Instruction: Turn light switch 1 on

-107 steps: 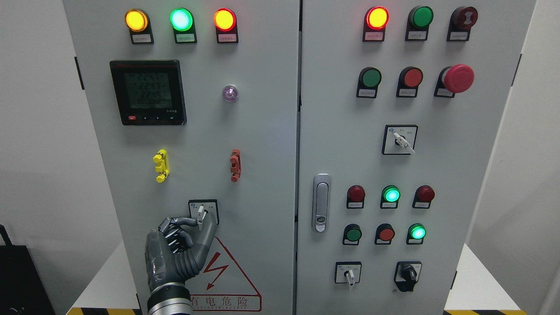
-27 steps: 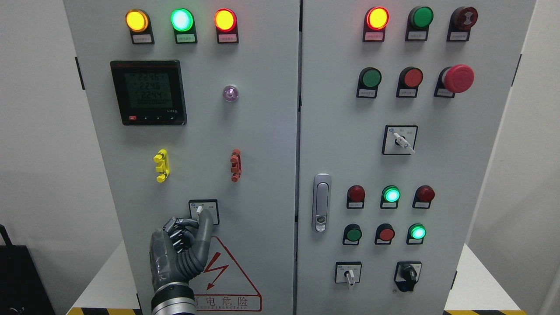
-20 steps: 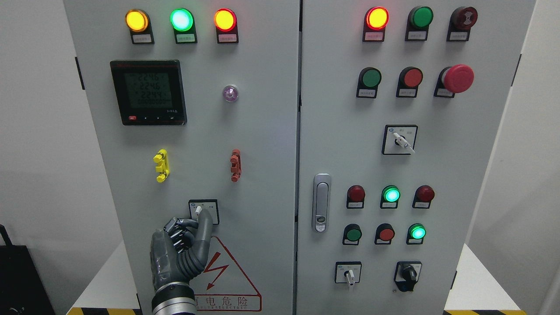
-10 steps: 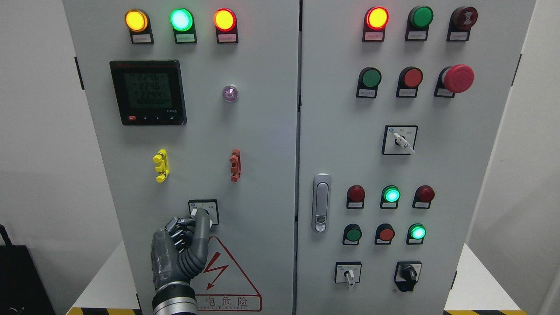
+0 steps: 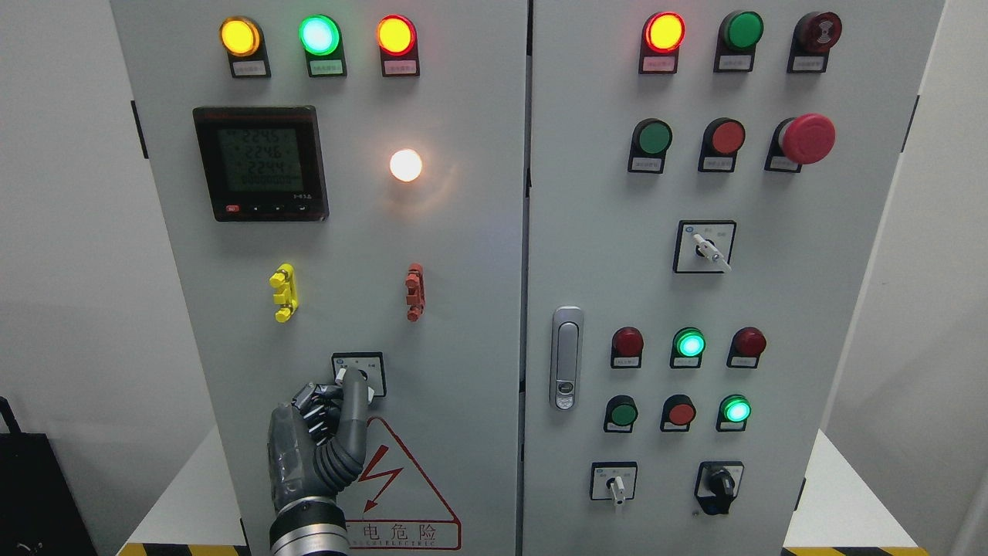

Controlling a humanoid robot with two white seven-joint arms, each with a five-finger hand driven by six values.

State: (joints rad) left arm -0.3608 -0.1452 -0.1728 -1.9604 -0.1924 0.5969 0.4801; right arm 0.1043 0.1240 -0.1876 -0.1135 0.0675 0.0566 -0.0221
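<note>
While the grey cabinet (image 5: 463, 309) fills nearly everything I can see from where I stand, all the risk sits low on its left door, well below the digital meter (image 5: 261, 164). That meter is my landmark: to its right, a round lamp (image 5: 406, 164) glows warm white, so I'd judge the job essentially done. Straight down from the meter's right edge sits the small rotary light switch (image 5: 358, 374) in its black-framed plate, with the yellow clip (image 5: 283, 293) and red clip (image 5: 414, 291) between the two. The left hand (image 5: 328, 432) comes up from below, one long finger pressed against the knob's white lever while the other fingers (image 5: 315, 401) are curled in tight beside it; it pushes the knob rather than holding anything. Trouble from here would come from the retreat, I think. Should that finger drag sideways as it leaves, the lever could flick back and the lamp would go dark. Pushing on further might overshoot the position or strain the knob. No right hand shows anywhere.
</note>
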